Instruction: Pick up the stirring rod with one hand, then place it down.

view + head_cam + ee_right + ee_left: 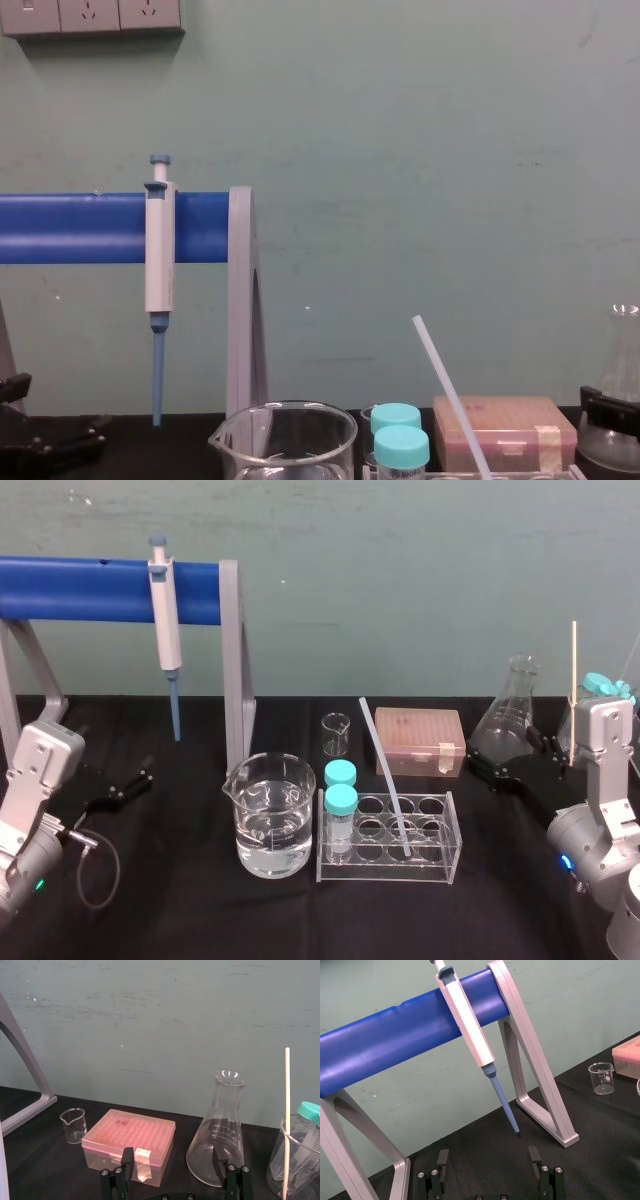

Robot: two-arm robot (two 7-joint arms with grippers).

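While the stirring rod (386,777) leans in its rack (443,866), right pincer (173,1156) seems apart.

The stirring rod (385,776) is a thin, straight, translucent white stick. It stands slanted in a clear rack (440,865), with its lower end down in one hole and its top leaning toward the robot's left. The left end effector (143,780) and right end effector (480,768) sit low by the table, well apart from the rod on either side, fingers spread.
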